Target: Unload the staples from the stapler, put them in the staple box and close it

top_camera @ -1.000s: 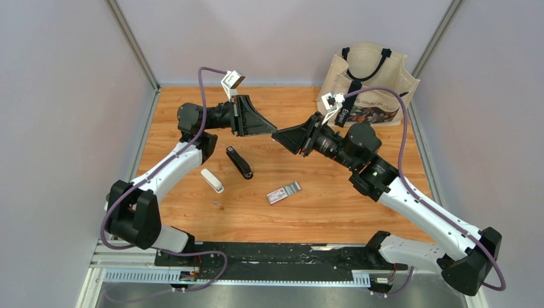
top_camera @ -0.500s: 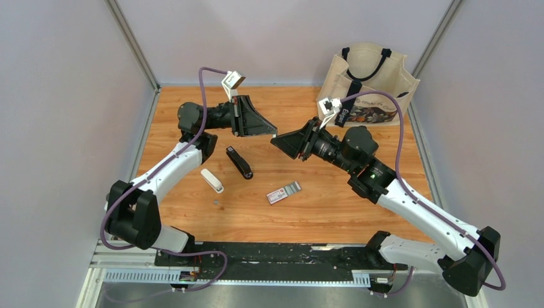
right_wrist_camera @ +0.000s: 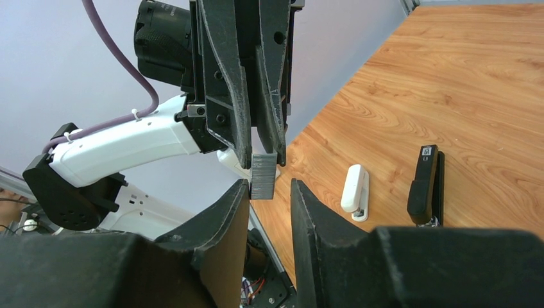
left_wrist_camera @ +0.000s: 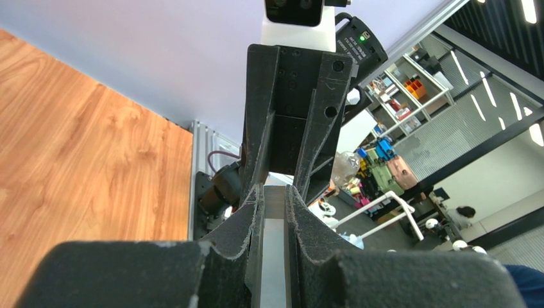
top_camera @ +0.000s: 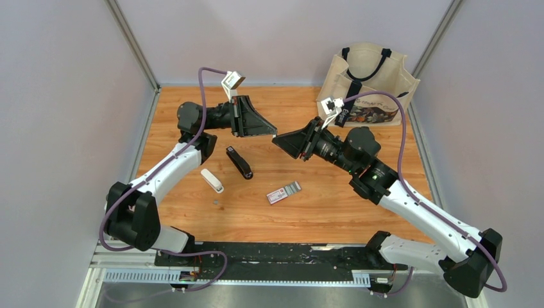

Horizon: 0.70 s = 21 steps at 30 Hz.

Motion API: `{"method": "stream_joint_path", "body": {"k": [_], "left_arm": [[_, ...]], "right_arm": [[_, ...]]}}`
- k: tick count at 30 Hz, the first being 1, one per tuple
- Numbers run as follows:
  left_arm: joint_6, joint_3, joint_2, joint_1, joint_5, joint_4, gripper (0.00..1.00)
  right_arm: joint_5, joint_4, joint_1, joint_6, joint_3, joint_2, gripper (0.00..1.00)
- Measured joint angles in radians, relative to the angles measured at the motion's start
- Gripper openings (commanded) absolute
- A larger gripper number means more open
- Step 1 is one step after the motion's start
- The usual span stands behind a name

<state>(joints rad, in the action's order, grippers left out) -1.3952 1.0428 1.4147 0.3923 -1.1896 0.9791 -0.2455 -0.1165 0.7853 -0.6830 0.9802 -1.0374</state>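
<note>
At 6 o'clock a small box lies on the worktop. A white stapler and a black stapler lie at 8 o'clock. Above centre, the left claw is clenched on the staples, so extraction appears done. The right claw is released, its jaws flanking the strip's lower end. Handover or set-down remains. A bag at 2 o'clock obstructs nothing.

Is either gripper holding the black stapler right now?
No, the black stapler lies loose on the wooden table beside the white stapler.
</note>
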Motion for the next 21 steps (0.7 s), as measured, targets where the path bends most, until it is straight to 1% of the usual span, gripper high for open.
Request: {"method": "stream_joint_path", "body": {"k": [2,14,17,21], "left_arm": [[0.003,0.0,0.0,0.003,-0.002,-0.003,0.16],[0.034,0.0,-0.001,0.014,-0.007,-0.03,0.16],[0.038,0.0,-0.001,0.014,-0.007,-0.031,0.16],[0.042,0.0,-0.001,0.014,-0.007,-0.033,0.16]], "right_arm": [[0.0,0.003,0.0,0.0,0.0,0.0,0.32],[0.0,0.006,0.004,0.0,0.003,-0.003,0.2],[0.0,0.006,0.004,0.0,0.003,-0.003,0.19],[0.0,0.007,0.004,0.0,0.003,-0.003,0.19]]}}
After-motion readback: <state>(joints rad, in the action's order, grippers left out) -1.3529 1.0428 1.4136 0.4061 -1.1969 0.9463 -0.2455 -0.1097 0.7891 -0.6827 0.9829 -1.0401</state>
